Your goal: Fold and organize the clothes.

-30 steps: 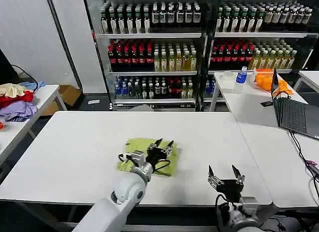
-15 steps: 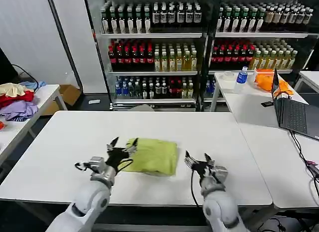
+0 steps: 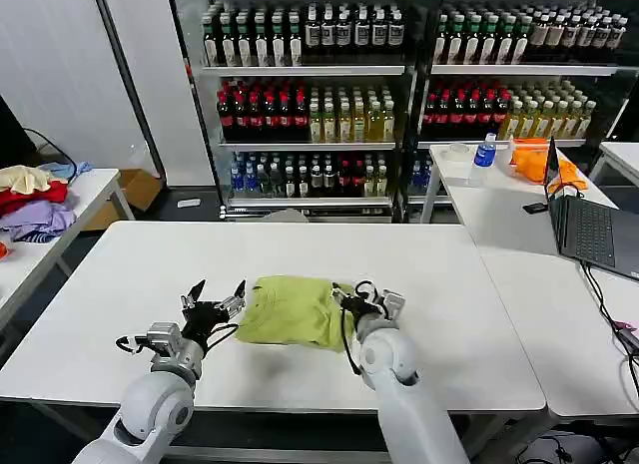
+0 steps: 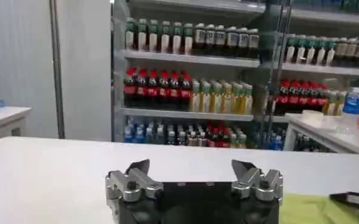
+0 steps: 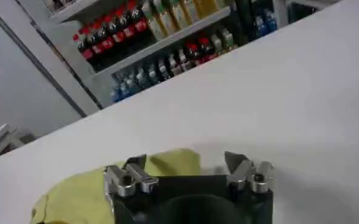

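Both grippers now flank the folded lime T-shirt, one at each end.

The left gripper [image 3: 214,302] has drawn back off the cloth to bare table [image 3: 110,274] just beside the T-shirt [image 3: 290,309], jaws spread and empty. The right gripper [image 3: 361,300] has swung in from the table's near edge to the shirt's opposite end, jaws spread; whether it touches the fabric is hard to tell. The shirt lies as a compact bundle mid-table, so folding looks nearly done, with a squaring-up or pickup probably next.
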Robot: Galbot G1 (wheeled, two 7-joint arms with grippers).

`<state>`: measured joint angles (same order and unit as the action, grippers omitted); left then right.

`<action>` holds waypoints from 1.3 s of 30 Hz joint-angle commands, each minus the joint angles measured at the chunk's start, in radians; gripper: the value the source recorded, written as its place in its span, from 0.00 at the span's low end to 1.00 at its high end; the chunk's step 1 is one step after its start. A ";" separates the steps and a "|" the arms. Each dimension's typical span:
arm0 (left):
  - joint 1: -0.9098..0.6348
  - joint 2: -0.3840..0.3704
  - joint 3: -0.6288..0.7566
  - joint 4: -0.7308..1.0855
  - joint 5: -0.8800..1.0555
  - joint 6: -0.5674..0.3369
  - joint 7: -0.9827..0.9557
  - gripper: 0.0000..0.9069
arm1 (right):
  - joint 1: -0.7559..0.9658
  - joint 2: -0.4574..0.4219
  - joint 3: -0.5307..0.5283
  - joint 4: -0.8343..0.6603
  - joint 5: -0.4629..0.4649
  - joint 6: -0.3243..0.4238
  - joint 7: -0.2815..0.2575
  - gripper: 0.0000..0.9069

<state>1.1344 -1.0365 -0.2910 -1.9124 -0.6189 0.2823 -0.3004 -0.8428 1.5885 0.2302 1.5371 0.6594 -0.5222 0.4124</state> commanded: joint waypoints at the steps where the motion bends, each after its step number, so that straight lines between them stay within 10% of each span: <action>1: 0.020 0.015 -0.026 0.000 -0.010 -0.008 0.000 1.00 | 0.096 0.060 -0.020 -0.182 -0.018 0.032 0.006 0.00; 14: -0.003 0.012 -0.010 0.029 -0.025 -0.020 0.004 1.00 | 0.168 0.048 -0.003 -0.277 -0.068 0.056 -0.061 0.00; 22: -0.018 0.011 -0.001 0.047 -0.023 -0.022 0.003 1.00 | 0.224 0.039 -0.017 -0.367 -0.300 0.110 -0.127 0.00; 23: -0.020 0.011 0.001 0.048 -0.023 -0.022 0.004 1.00 | 0.218 0.033 -0.025 -0.364 -0.339 0.146 -0.149 1.00; 33: -0.027 0.013 0.017 0.053 -0.019 -0.027 0.005 1.00 | 0.058 -0.078 -0.085 -0.189 -0.780 0.556 -0.174 1.00; 39: -0.031 0.014 0.023 0.047 -0.019 -0.017 0.014 1.00 | -0.097 -0.132 -0.057 -0.017 -0.815 0.584 -0.163 1.00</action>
<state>1.1042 -1.0239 -0.2704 -1.8617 -0.6382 0.2602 -0.2912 -0.7501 1.5783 0.1750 1.3225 0.1261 -0.1699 0.2666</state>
